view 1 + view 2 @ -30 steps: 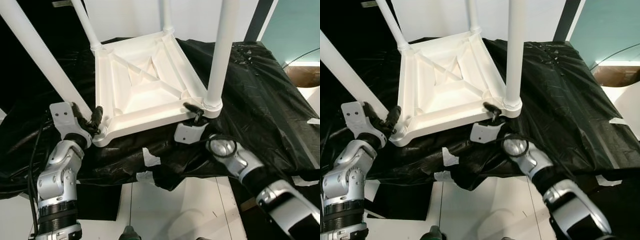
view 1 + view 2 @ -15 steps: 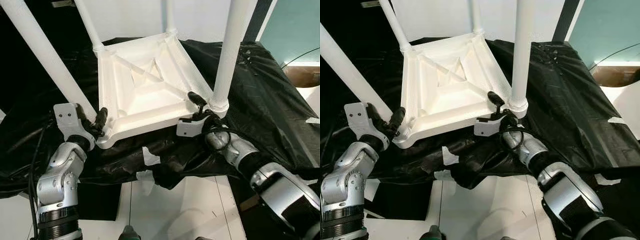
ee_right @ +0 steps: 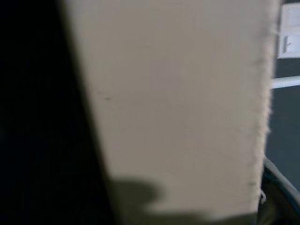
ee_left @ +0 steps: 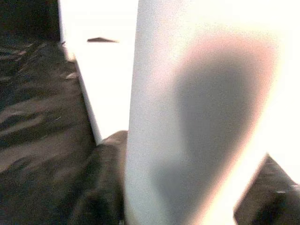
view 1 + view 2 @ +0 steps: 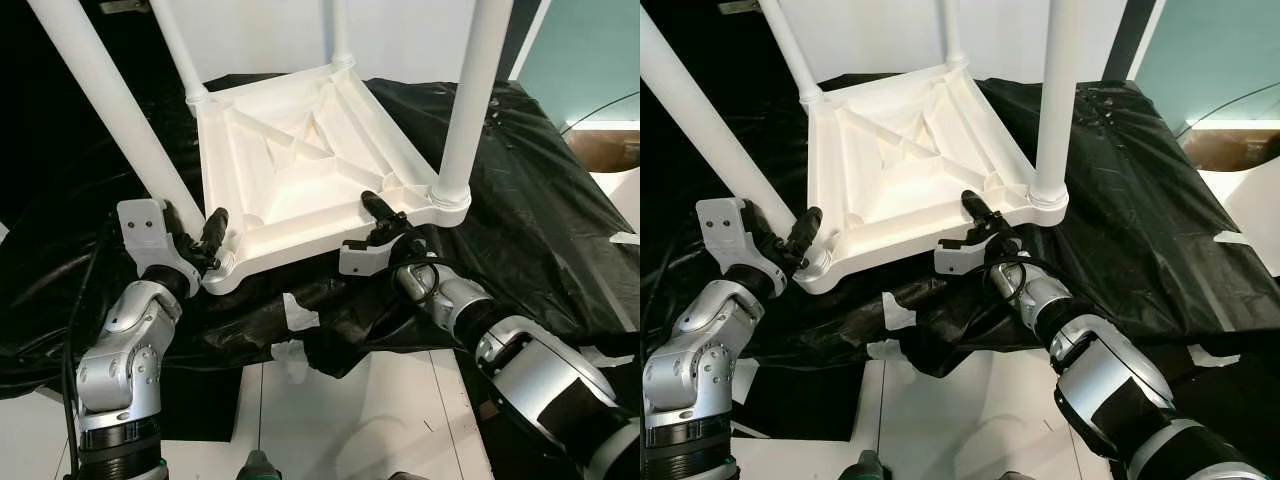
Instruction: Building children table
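Observation:
A white children's table [image 5: 300, 170] lies upside down on a black plastic sheet [image 5: 540, 200], its four legs pointing up. My left gripper [image 5: 195, 238] is at the near left corner, shut on the base of the near left leg [image 5: 120, 110], one black finger on each side. That leg [image 4: 187, 117] looms close in the left wrist view. My right gripper [image 5: 385, 222] is shut on the table's near rim, one finger [image 5: 375, 207] over the top edge, a little left of the near right leg [image 5: 470, 100]. The white rim [image 3: 178, 103] shows very close in the right wrist view.
The sheet covers a low platform and hangs over its front edge, held with white tape pieces [image 5: 300, 312]. White floor [image 5: 350, 420] lies below, in front of me. A brown box [image 5: 610, 150] sits at the far right.
The table has turned and shifted, its near right corner swinging right and away. My right gripper stayed at the near rim and barely moved. The left gripper stayed on the leg base.

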### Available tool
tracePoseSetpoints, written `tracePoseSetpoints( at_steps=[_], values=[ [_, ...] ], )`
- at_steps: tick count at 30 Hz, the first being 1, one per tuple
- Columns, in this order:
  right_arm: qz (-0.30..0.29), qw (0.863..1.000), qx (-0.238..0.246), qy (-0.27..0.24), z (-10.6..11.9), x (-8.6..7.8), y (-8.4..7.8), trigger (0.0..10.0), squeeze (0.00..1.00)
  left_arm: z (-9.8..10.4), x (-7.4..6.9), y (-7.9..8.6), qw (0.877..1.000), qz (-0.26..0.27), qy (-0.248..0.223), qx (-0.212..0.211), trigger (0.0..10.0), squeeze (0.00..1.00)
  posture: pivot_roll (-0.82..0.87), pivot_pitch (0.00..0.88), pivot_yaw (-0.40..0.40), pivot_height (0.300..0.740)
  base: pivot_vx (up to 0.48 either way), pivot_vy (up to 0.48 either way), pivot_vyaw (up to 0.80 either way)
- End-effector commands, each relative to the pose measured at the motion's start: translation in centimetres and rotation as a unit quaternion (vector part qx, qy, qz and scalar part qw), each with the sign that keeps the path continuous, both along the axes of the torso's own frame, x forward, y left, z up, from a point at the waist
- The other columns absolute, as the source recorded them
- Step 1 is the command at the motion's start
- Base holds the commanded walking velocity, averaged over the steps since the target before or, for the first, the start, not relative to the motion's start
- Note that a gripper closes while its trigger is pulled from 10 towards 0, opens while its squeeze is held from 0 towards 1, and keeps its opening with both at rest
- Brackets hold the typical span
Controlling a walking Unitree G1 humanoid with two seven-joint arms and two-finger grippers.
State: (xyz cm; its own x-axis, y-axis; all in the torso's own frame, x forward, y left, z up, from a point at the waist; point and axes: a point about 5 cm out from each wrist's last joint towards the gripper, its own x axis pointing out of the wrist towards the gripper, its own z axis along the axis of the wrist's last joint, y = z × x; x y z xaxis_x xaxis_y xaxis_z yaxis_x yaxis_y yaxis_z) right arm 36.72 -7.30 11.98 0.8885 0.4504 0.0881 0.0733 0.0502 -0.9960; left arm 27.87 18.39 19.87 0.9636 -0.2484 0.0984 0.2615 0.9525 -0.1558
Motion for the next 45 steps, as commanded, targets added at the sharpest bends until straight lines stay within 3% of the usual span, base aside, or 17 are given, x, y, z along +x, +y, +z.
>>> tracePoseSetpoints(
  at_steps=[1, 4, 5, 7, 8, 11, 12, 13, 18, 19, 32, 33, 34, 37, 40, 41, 45],
  values=[
    [-0.001, 1.0, 0.005, -0.005, 0.6, 0.3, 0.1, 0.0, 0.0, -0.4, -0.3, -0.9, 0.999, -0.044, 0.001, 0.018, 10.0, 1.0, 0.09, 0.034, -0.039, 0.74, 0.0, 0.0, 0.0],
    [-0.007, 1.0, 0.004, -0.011, 0.5, 0.4, -0.1, 0.0, 0.0, -0.3, -0.6, -0.9, 0.997, -0.056, -0.002, 0.057, 10.0, 1.0, 0.08, 0.034, -0.038, 0.74, 0.0, 0.0, 0.0],
    [-0.012, 1.0, 0.006, -0.015, 0.6, 0.4, -0.2, 0.0, 0.0, -0.4, -1.0, -1.0, 0.994, -0.071, -0.005, 0.079, 10.0, 0.0, 0.08, 0.035, -0.038, 0.74, 0.0, 0.0, 0.0],
    [-0.016, 1.0, 0.007, -0.017, 0.6, 0.5, -0.2, 0.0, 0.0, -0.4, -1.2, -1.0, 0.992, -0.08, -0.007, 0.093, 10.0, 0.0, 0.08, 0.035, -0.038, 0.74, 0.0, 0.0, 0.0],
    [-0.02, 1.0, 0.011, -0.021, 0.6, 0.5, -0.3, 4.7, 0.0, -0.3, -1.9, -1.1, 0.991, -0.104, -0.009, 0.088, 10.0, 0.0, 0.08, 0.035, -0.038, 0.74, 0.0, 0.0, 0.0],
    [-0.022, 0.999, 0.014, -0.024, 0.6, 0.5, -0.3, 4.7, 0.0, -0.2, -2.4, -1.1, 0.989, -0.12, -0.01, 0.083, 10.0, 0.0, 0.08, 0.035, -0.038, 0.74, 0.0, 0.0, 0.0],
    [-0.025, 0.999, 0.017, -0.023, 0.7, 0.5, -0.2, 10.0, 0.0, 0.4, -3.3, -0.9, 0.987, -0.145, -0.02, 0.059, 10.0, 0.0, 0.08, 0.034, -0.041, 0.74, 0.0, 0.0, 0.0],
    [-0.025, 0.999, 0.017, -0.023, 0.7, 0.5, -0.2, 10.0, 0.0, 0.4, -3.3, -0.9, 0.987, -0.145, -0.02, 0.059, 10.0, 0.0, 0.08, 0.034, -0.041, 0.74, 0.0, 0.0, 0.0],
    [-0.046, 0.998, 0.047, -0.022, 1.0, 0.7, -0.1, 10.0, 0.0, 2.1, -7.5, 0.1, 0.969, -0.241, -0.052, -0.014, 10.0, 0.0, 0.08, 0.029, -0.046, 0.74, 0.0, 0.0, 0.0],
    [-0.067, 0.994, 0.089, -0.017, 1.4, 1.0, -0.3, 10.0, 0.0, 1.8, -8.6, 0.2, 0.964, -0.26, -0.049, -0.021, 10.0, 0.0, 0.09, 0.027, -0.053, 0.74, 0.0, 0.0, 0.0],
    [-0.115, 0.958, 0.262, -0.031, 3.5, 1.5, -0.6, 10.0, 0.0, 0.3, -10.0, 1.9, 0.976, -0.2, -0.035, -0.078, 10.0, 0.0, 0.1, 0.018, -0.074, 0.74, 0.0, 0.0, 0.0],
    [-0.121, 0.95, 0.285, -0.034, 3.7, 1.5, -0.6, 10.0, 0.0, 0.0, -10.1, 2.0, 0.977, -0.194, -0.025, -0.086, 10.0, 0.0, 0.1, 0.017, -0.077, 0.74, 0.0, 0.0, 0.0],
    [-0.132, 0.93, 0.343, -0.029, 3.9, 1.4, -0.6, 10.0, 0.0, -0.4, -10.1, 2.1, 0.978, -0.188, -0.011, -0.094, 10.0, 0.0, 0.1, 0.019, -0.082, 0.74, 0.0, 0.0, 0.0],
    [-0.136, 0.922, 0.363, -0.026, 3.9, 1.3, -0.6, 10.0, 0.0, -0.5, -10.2, 2.1, 0.978, -0.187, -0.007, -0.097, 10.0, 0.0, 0.1, 0.019, -0.082, 0.74, 0.0, 0.0, 0.0],
    [-0.139, 0.88, 0.454, -0.009, 4.4, 1.3, -0.8, 10.0, 0.0, -0.6, -10.1, 2.0, 0.978, -0.184, -0.006, -0.102, 10.0, 0.0, 0.1, 0.02, -0.084, 0.74, 0.0, 0.0, 0.0],
    [-0.139, 0.88, 0.454, -0.009, 4.4, 1.3, -0.8, 10.0, 0.0, -0.6, -10.1, 2.0, 0.978, -0.184, -0.006, -0.102, 10.0, 0.0, 0.1, 0.02, -0.084, 0.74, 0.0, 0.0, 0.0],
    [-0.102, 0.838, 0.536, 0.008, 5.7, 1.4, -0.7, 10.0, 0.0, -0.8, -10.0, 1.7, 0.977, -0.185, -0.006, -0.108, 10.0, 0.0, 0.09, 0.019, -0.082, 0.74, 0.0, 0.0, 0.0]
  ],
)
